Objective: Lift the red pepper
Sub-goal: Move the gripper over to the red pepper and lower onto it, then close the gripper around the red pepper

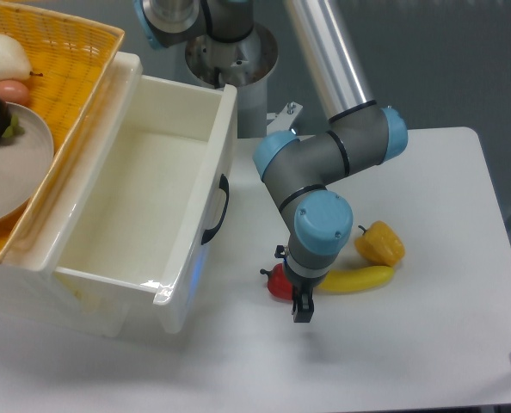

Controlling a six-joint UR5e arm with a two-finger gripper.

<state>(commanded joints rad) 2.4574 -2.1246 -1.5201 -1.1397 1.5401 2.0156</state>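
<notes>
Red shows only as a small patch: the red pepper [279,282] lies on the white table [410,344], mostly hidden behind the arm's wrist, with a bit of dark stem poking out on the side toward the bin. The gripper [302,308] hangs just beside the pepper, on its near side; only one dark finger is plainly seen, so I cannot tell whether the jaws are parted or closed, or whether they touch the pepper at all. A banana [356,279] lies on the far side of the pepper from the bin, its near end covered by the wrist. Beyond the banana sits a yellow-orange pepper [381,243]. The white plastic bin [144,206] stands well to the pepper's other side, and a yellow wicker basket [75,60], cut off by the frame edge, rests on the bin's far rim.
</notes>
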